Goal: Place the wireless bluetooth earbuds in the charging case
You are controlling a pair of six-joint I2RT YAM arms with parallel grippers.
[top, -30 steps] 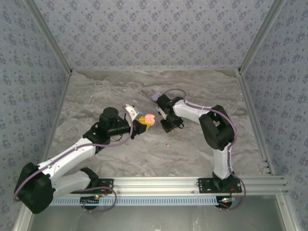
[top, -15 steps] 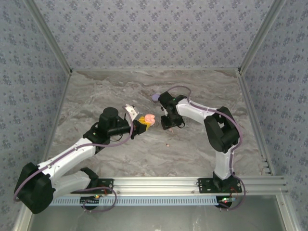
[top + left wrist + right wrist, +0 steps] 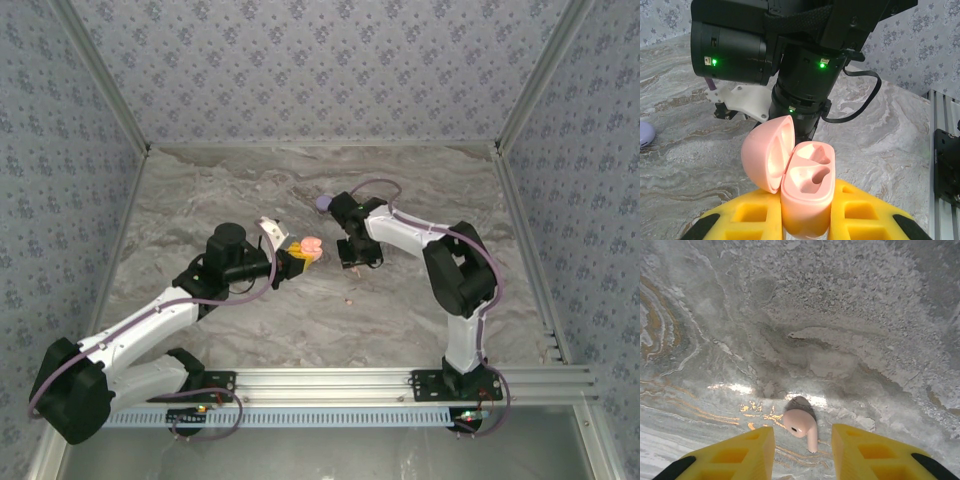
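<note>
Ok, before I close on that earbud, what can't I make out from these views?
- Left wrist: the lower edge cuts off part of the left gripper fingers, but their grip on the pink case base is seen.
- Right wrist: the earbud underside faces the table; the right gripper height above it is unclear.
- Top external: the speck is too small to identify; the lilac object is partly behind the right arm.
</note>
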